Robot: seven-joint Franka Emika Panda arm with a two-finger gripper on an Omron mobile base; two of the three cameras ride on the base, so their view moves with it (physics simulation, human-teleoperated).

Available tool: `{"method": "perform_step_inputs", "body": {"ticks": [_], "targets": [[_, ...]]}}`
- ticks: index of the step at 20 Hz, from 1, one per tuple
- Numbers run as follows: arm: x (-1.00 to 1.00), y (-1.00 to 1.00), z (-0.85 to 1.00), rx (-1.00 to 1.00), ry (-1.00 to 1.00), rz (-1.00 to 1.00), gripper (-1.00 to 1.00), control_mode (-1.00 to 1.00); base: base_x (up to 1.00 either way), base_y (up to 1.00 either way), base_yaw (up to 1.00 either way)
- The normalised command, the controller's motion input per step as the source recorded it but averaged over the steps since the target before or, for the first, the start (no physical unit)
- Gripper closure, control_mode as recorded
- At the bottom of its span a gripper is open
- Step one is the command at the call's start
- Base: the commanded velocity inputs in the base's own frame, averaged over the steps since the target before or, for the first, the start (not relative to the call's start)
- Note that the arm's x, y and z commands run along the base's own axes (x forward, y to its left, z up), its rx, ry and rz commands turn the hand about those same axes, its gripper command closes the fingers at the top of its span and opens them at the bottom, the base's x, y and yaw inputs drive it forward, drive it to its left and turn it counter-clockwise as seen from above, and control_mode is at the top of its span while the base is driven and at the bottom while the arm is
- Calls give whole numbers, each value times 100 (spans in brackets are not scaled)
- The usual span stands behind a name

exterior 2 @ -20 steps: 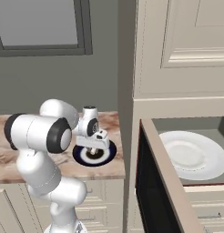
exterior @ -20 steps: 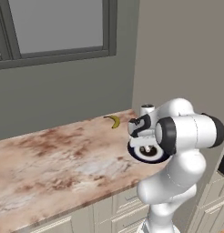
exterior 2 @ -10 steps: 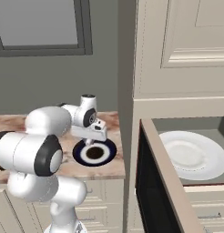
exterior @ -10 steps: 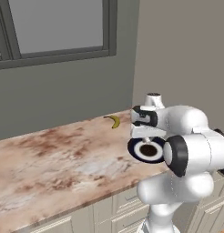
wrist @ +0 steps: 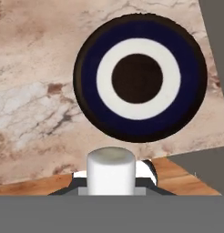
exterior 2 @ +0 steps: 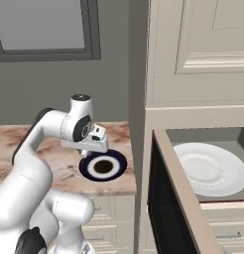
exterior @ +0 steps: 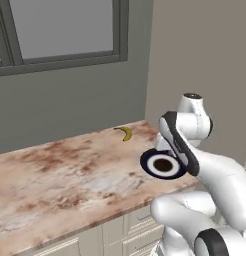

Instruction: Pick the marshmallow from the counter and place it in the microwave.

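Tool point(wrist: 111, 179) pinched the marshmallow point(wrist: 110, 169) at bottom centre, apparently lifted over the surface point(wrist: 36, 100); bowl point(wrist: 139, 77) above it, microwave point(exterior 2: 203, 171) open lower right.

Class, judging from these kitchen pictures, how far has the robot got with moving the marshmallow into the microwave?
Done: the marshmallow is off the counter, shut in the gripper, above the blue-and-white bowl. In hand: carrying it, with the hand over the counter's right end. Left: swing right to the open microwave and set it inside, where the white plate sits bare.
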Motion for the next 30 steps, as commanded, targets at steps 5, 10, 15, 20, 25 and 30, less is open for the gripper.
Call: {"method": "perform_step_inputs", "body": {"ticks": [5,10,15,20,25,30], "targets": [[-79,0,29,-3,4,0,100,-100,0,0,0],[-22,0,0,-3,1,0,100,-100,0,0,0],[0,0,0,0,0,0,100,-100,0,0,0],[0,0,0,0,0,0,100,-100,0,0,0],[0,0,0,0,0,0,100,-100,0,0,0],[0,0,0,0,0,0,100,-100,0,0,0]]}}
